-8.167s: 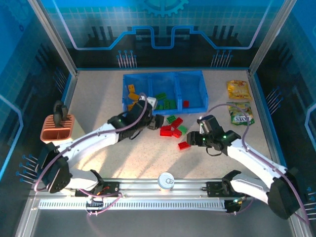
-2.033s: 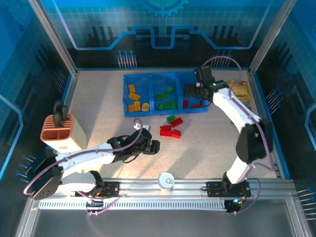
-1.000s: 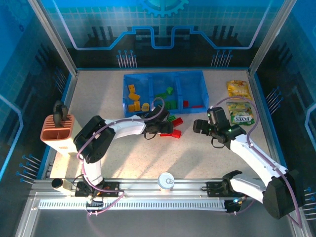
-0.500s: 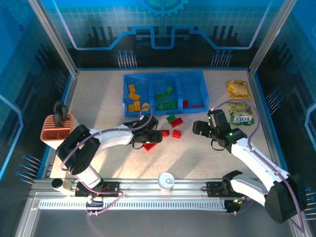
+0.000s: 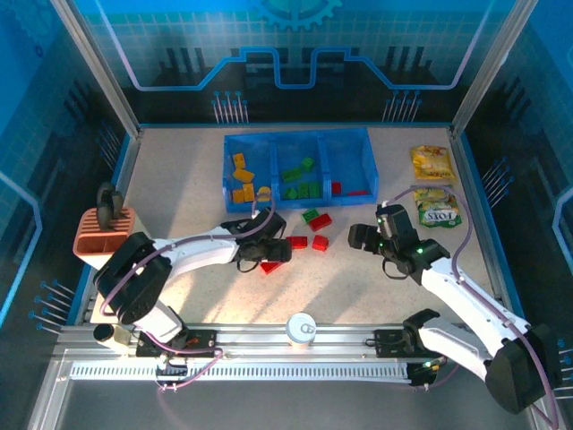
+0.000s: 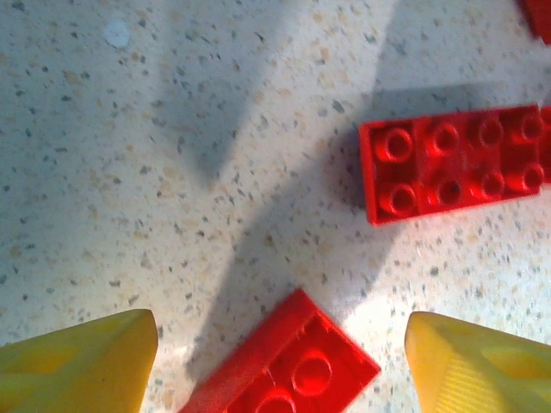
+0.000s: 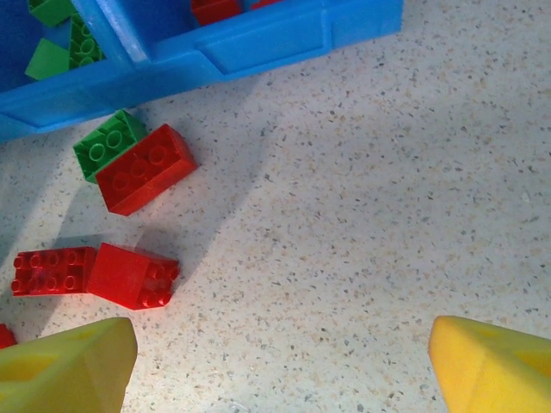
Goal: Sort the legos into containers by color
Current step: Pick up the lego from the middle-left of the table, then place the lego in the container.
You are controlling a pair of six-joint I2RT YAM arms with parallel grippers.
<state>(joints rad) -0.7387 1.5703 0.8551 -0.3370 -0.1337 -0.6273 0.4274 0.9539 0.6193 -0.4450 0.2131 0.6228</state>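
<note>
The left tool (image 6: 281, 361) is spread wide over a red lego (image 6: 297, 368) at the bottom middle; next it should pinch it. The right tool (image 7: 280, 361) is spread, empty.

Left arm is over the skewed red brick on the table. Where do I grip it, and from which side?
Grip the red brick across two opposite flat side walls, coming straight down from above. It lies studs down, with its walls diagonal to the open left end effector, so I'd turn the wrist to square up first.

Bright light from above throws soft grey shadows across the table (image 5: 179, 188); wrist views are sharp.
</note>
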